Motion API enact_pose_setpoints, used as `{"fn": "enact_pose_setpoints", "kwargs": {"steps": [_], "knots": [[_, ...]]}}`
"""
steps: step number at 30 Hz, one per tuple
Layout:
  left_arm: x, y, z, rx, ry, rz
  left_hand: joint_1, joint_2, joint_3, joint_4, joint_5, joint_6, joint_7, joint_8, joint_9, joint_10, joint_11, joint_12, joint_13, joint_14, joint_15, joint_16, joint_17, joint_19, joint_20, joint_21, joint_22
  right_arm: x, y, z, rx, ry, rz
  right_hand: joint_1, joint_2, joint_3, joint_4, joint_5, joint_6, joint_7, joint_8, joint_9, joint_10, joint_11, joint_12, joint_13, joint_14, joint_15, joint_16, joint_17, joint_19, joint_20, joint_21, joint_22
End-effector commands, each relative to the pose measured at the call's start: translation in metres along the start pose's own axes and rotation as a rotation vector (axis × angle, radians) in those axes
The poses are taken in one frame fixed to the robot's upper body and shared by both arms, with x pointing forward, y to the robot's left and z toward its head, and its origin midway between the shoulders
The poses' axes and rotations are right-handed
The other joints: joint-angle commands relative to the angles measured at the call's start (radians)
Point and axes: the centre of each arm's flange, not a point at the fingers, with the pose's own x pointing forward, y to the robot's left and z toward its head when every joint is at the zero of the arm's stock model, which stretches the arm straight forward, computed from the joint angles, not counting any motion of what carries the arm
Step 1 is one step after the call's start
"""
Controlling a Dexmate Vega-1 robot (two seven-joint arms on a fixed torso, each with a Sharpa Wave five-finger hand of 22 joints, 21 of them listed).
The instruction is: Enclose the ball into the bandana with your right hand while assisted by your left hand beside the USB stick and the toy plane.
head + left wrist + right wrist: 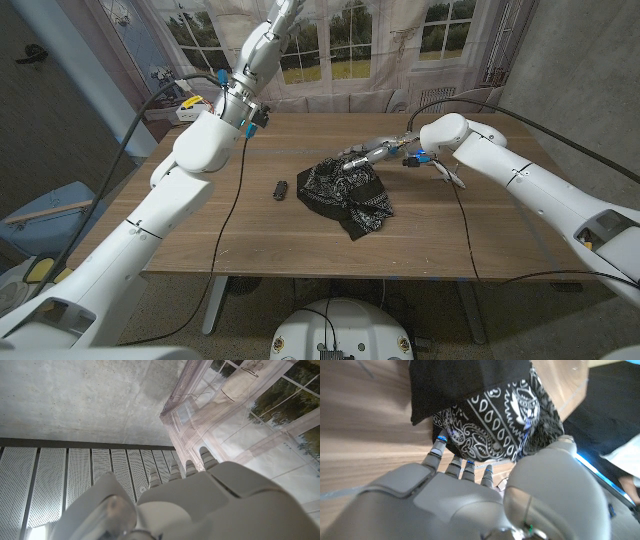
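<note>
The left robot hand (200,505) points its fingers (192,466) toward a concrete ceiling (85,400) and curtained window (240,410).

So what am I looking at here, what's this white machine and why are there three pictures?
It is a robot with two white arms, each ending in a hand, at a wooden table. The wide picture looks down from its head. The other two come from cameras on its wrists. The left hand is raised high, off the table, facing the ceiling and window. The right hand touches a black patterned bandana bunched on the table; its fingertips reach the cloth. A small dark USB stick lies beside it. Whether the cloth is gripped is unclear.
</note>
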Motion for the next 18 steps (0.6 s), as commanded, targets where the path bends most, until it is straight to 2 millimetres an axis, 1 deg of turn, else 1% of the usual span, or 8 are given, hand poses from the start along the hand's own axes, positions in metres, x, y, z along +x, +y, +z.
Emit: {"fn": "enact_pose_setpoints", "kwargs": {"steps": [1,3,5,8,13,14,16,18], "knots": [[0.0,0.002,-0.002,-0.002,0.013,0.005,0.003,-0.006,0.0,-0.004,-0.005,0.0,-0.001,-0.005,0.003,-0.011,0.004,-0.004,0.001,-0.012,0.003,-0.004,-0.001,-0.005,0.005,-0.002,-0.001,-0.004,-0.012,-0.005,0.372,-0.362,0.0,-0.017,0.024,-0.016,0.011,0.015,0.026,0.012,0.016,0.001,0.007,0.021,-0.002,0.003,0.004,0.021,0.011,-0.004,-0.002,0.005,-0.011,0.004],[0.0,0.002,-0.003,0.003,0.017,0.007,0.004,-0.007,0.0,-0.005,-0.005,0.0,-0.001,-0.005,0.003,-0.011,0.003,-0.004,0.001,-0.012,0.003,-0.004,-0.001,-0.004,0.005,-0.002,-0.001,-0.004,-0.013,-0.008,0.414,-0.403,-0.032,-0.034,0.039,-0.023,0.023,0.021,0.044,0.017,0.02,0.001,0.022,0.032,0.001,0.002,-0.003,0.026,0.012,-0.007,-0.006,0.006,-0.021,0.005],[0.0,0.003,-0.003,0.009,0.023,0.009,0.004,-0.007,0.0,-0.005,-0.005,-0.001,-0.001,-0.005,0.003,-0.01,0.004,-0.004,0.001,-0.012,0.003,-0.004,-0.001,-0.004,0.005,-0.002,-0.001,-0.004,-0.014,-0.01,0.447,-0.441,-0.069,-0.056,0.055,-0.031,0.037,0.026,0.054,0.022,0.02,0.001,0.023,0.033,-0.002,0.0,-0.029,0.021,0.007,-0.012,-0.022,0.006,-0.038,0.005],[0.0,0.003,-0.004,0.026,0.034,0.016,0.004,-0.007,0.0,-0.006,-0.005,-0.001,-0.001,-0.005,0.003,-0.011,0.004,-0.004,0.001,-0.014,0.002,-0.004,-0.001,-0.004,0.005,-0.002,-0.001,-0.005,-0.016,-0.012,0.475,-0.481,-0.126,-0.079,0.096,-0.032,0.055,0.031,0.07,0.025,0.02,0.0,0.023,0.04,-0.008,-0.004,-0.064,0.005,0.001,-0.022,-0.055,0.004,-0.066,0.005],[-0.005,0.006,-0.009,0.043,0.059,0.037,0.005,-0.007,0.001,-0.007,-0.005,-0.002,-0.001,-0.005,0.003,-0.012,0.004,-0.005,0.001,-0.015,0.003,-0.004,-0.001,-0.003,0.005,-0.002,-0.001,-0.008,-0.018,-0.017,0.508,-0.552,-0.256,-0.071,0.121,-0.028,0.053,0.03,0.079,0.031,0.017,-0.001,0.003,0.033,-0.02,-0.009,-0.101,-0.008,-0.007,-0.039,-0.093,0.003,-0.096,0.005],[-0.006,0.006,-0.01,0.039,0.061,0.043,0.005,-0.007,0.001,-0.007,-0.005,-0.002,-0.001,-0.005,0.003,-0.013,0.005,-0.005,0.001,-0.015,0.003,-0.004,-0.001,-0.003,0.005,-0.003,-0.001,-0.008,-0.018,-0.017,0.515,-0.569,-0.28,-0.068,0.127,-0.028,0.051,0.028,0.076,0.031,0.014,-0.001,-0.01,0.023,-0.027,-0.011,-0.111,-0.01,-0.008,-0.049,-0.099,0.003,-0.105,0.004],[-0.008,0.008,-0.012,0.037,0.066,0.052,0.005,-0.007,0.001,-0.008,-0.005,-0.003,-0.001,-0.005,0.003,-0.013,0.006,-0.005,0.001,-0.015,0.002,-0.004,-0.001,-0.003,0.005,-0.003,-0.001,-0.01,-0.019,-0.018,0.531,-0.603,-0.323,-0.066,0.132,-0.027,0.05,0.027,0.074,0.03,0.012,-0.001,-0.017,0.025,-0.031,-0.013,-0.119,-0.017,-0.009,-0.054,-0.102,0.003,-0.11,0.004],[-0.01,0.01,-0.014,0.044,0.079,0.063,0.006,-0.007,0.001,-0.008,-0.005,-0.003,-0.001,-0.005,0.003,-0.013,0.005,-0.005,0.001,-0.015,0.003,-0.004,-0.001,-0.003,0.005,-0.003,-0.001,-0.012,-0.02,-0.019,0.543,-0.626,-0.362,-0.065,0.136,-0.026,0.049,0.026,0.073,0.031,0.011,-0.001,-0.02,0.022,-0.032,-0.014,-0.12,-0.013,-0.008,-0.057,-0.104,0.004,-0.112,0.004]]}}
